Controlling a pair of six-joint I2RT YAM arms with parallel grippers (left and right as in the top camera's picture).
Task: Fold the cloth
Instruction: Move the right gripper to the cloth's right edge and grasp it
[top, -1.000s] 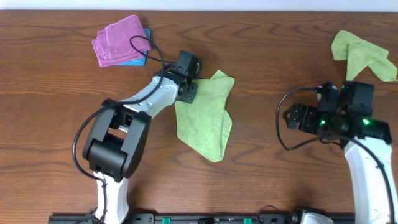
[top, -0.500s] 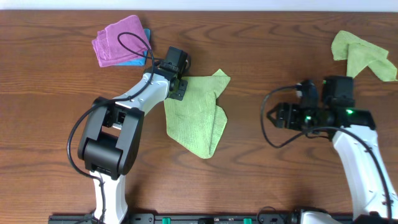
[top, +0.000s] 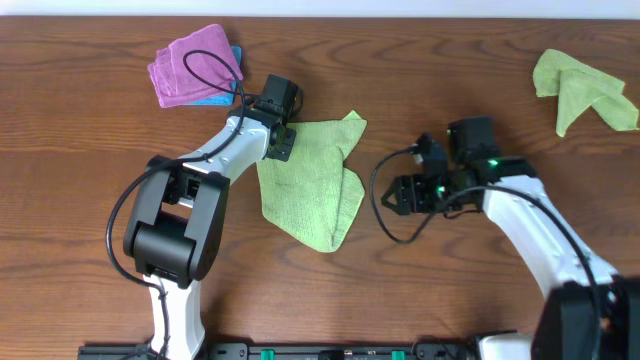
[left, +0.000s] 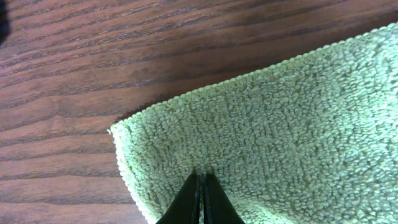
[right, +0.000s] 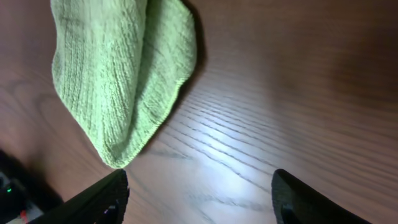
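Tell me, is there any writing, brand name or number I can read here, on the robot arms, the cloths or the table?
There is none to read. The green cloth, the pink cloth, the wooden table, the left arm and the right arm carry no visible words, labels or numbers. The right arm shows only a small green light, no sign.

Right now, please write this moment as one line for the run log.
left hand: shut on green cloth near its edge | right hand: open, apart from cloth | fold: not yet done
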